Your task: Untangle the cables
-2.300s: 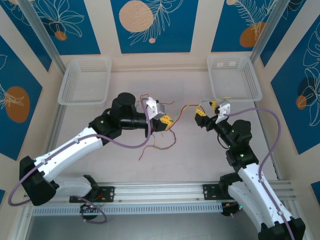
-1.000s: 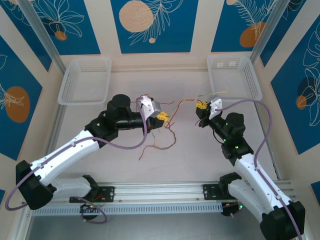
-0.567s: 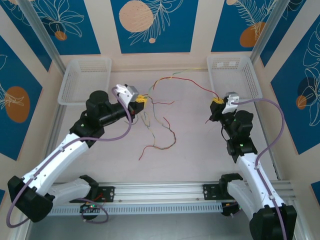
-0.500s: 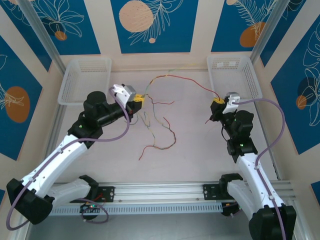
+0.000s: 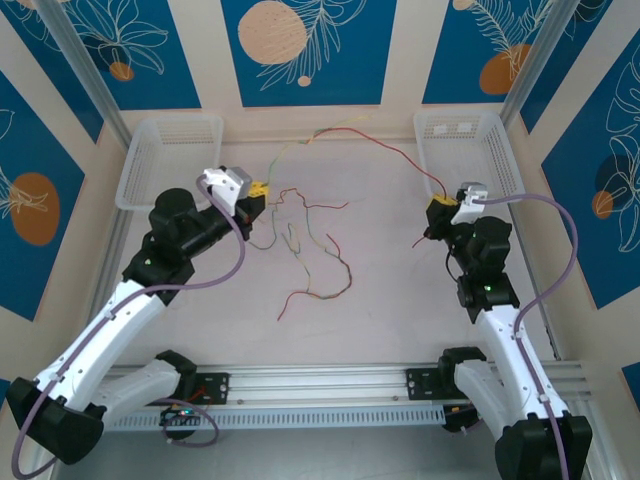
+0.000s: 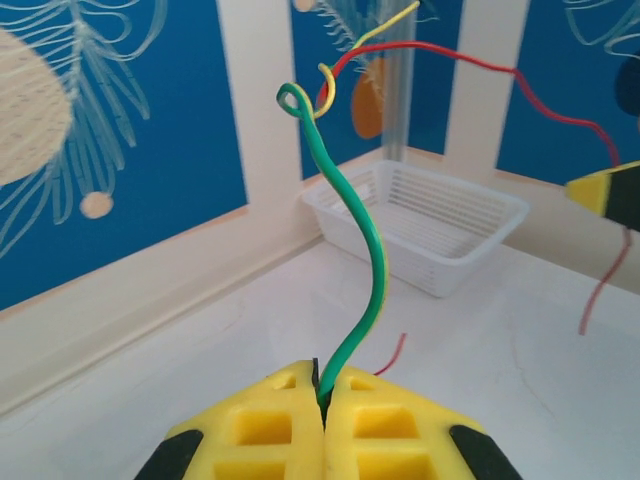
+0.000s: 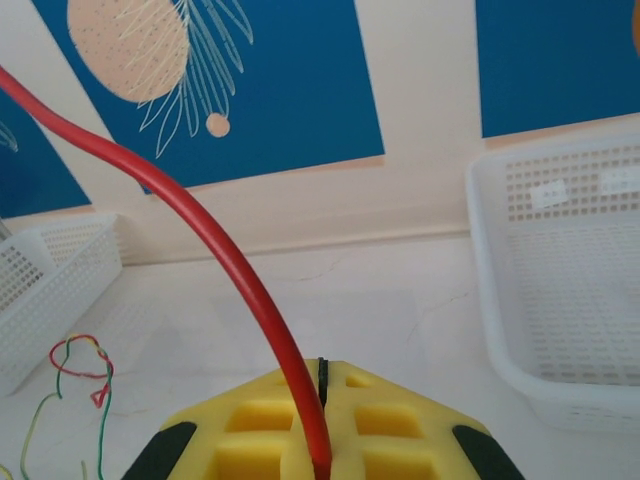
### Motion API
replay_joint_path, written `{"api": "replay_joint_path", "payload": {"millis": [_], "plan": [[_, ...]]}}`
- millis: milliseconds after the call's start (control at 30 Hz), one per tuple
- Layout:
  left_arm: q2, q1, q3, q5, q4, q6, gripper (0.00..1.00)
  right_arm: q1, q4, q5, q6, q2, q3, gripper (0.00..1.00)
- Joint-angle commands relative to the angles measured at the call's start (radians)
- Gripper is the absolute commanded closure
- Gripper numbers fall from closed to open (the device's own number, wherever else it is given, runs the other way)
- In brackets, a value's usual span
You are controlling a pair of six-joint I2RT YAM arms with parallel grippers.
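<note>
Left wrist view: the left gripper (image 6: 322, 405), jaws pressed together, pinched a green-and-yellow wire (image 6: 366, 270), while the right gripper (image 7: 320, 410) clamped a red wire (image 7: 232, 262). Held well apart, the arms raised both strands, seemingly hooked together overhead, apparently to part them. The remaining cables (image 5: 318, 262) lay on the table (image 5: 400, 300) between.

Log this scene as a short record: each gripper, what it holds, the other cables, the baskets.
left gripper: shut on green cable
right gripper: shut on red cable
held cables: lifted off the table, meeting in the air between the arms
loose cables: tangled on the table, nearer the left gripper
left basket: back left, no cable inside
right basket: back right, no cable inside
</note>
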Motion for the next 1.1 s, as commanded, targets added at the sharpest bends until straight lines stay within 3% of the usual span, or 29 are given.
{"api": "replay_joint_path", "payload": {"millis": [0,100,200,333,433,767,900,1067], "plan": [[-0.034,0.047,-0.035,-0.106,0.042,-0.023,1.00,-0.034,-0.036,0.068,0.067,-0.051,0.031,1.00],[-0.088,0.094,-0.115,-0.224,0.107,-0.063,1.00,-0.110,-0.103,0.079,0.144,-0.058,0.054,1.00],[-0.137,0.147,-0.196,-0.252,0.155,-0.099,1.00,-0.178,-0.144,0.047,0.201,-0.048,0.069,1.00],[-0.130,0.157,-0.174,-0.158,0.109,-0.116,1.00,-0.185,-0.124,-0.082,0.209,-0.046,0.081,1.00],[-0.127,0.155,-0.146,-0.092,0.086,-0.121,1.00,-0.177,-0.187,-0.104,0.205,-0.025,0.141,1.00],[-0.109,0.125,-0.108,0.055,0.042,-0.146,1.00,-0.177,-0.408,0.060,0.234,0.154,0.376,1.00],[-0.110,0.101,-0.103,0.056,0.026,-0.155,1.00,-0.187,-0.541,0.229,0.290,0.311,0.543,1.00],[-0.124,0.080,-0.108,0.039,0.014,-0.160,1.00,-0.215,-0.530,0.289,0.288,0.455,0.650,1.00]]}}
